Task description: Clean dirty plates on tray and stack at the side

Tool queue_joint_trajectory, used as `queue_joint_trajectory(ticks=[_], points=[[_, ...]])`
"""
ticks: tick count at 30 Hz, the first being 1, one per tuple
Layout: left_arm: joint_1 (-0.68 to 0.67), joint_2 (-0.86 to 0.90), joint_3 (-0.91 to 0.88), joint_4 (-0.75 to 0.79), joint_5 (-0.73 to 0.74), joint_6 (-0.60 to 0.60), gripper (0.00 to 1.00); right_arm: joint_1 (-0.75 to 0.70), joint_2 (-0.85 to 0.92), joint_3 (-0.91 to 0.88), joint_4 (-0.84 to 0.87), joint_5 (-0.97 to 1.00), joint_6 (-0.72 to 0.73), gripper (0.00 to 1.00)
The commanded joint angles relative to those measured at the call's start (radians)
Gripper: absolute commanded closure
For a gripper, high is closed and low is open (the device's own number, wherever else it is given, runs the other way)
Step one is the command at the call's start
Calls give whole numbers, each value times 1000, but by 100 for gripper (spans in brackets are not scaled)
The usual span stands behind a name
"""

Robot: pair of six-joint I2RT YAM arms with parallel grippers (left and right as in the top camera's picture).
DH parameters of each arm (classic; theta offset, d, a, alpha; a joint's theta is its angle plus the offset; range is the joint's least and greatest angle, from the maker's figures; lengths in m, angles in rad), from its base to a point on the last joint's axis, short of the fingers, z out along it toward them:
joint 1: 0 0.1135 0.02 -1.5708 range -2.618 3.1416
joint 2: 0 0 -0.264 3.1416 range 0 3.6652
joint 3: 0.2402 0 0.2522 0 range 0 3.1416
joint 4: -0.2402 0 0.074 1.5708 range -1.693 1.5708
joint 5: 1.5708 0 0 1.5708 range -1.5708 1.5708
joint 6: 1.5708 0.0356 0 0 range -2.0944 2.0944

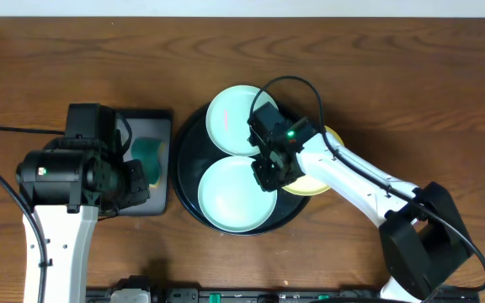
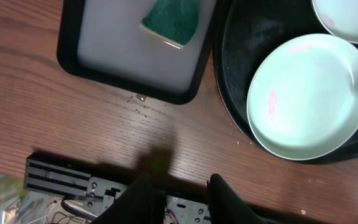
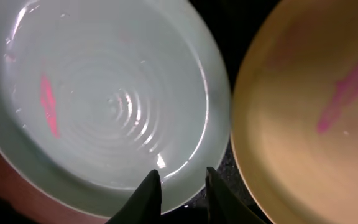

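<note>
The round black tray [image 1: 188, 143] carries three plates. My right gripper [image 1: 268, 172] [image 3: 182, 174] is part open astride the right rim of the near mint plate [image 1: 230, 195] [image 3: 110, 93], which has a pink smear and still lies in the tray. The yellow plate [image 1: 310, 187] [image 3: 303, 106], also smeared pink, lies beside it, mostly hidden under my right arm from overhead. The far mint plate [image 1: 230, 118] [image 2: 347, 15] sits behind. My left gripper [image 1: 137, 181] [image 2: 180, 180] hovers open and empty over the table, left of the tray.
A smaller rectangular black tray [image 1: 160, 118] [image 2: 123, 62] with a green sponge [image 1: 147, 151] [image 2: 171, 22] sits left of the round tray, partly under my left arm. Bare wooden table stretches to the right and back. A black metal rail [image 2: 61, 177] runs along the front edge.
</note>
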Motion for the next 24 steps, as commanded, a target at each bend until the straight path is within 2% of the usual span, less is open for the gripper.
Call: queue_joint_trajectory(ticks=[1, 3, 7, 20, 24], points=[[4, 2, -13, 1, -16, -14, 69, 32, 5, -34, 19, 44, 71, 76], [4, 2, -13, 1, -16, -14, 69, 39, 5, -48, 42, 56, 75, 71], [4, 2, -13, 4, -16, -14, 69, 39, 5, -53, 40, 127, 77, 69], [4, 2, -13, 6, -16, -14, 69, 40, 5, -69, 50, 126, 129, 81], [4, 2, -13, 8, -16, -14, 69, 40, 5, -90, 72, 126, 150, 80]])
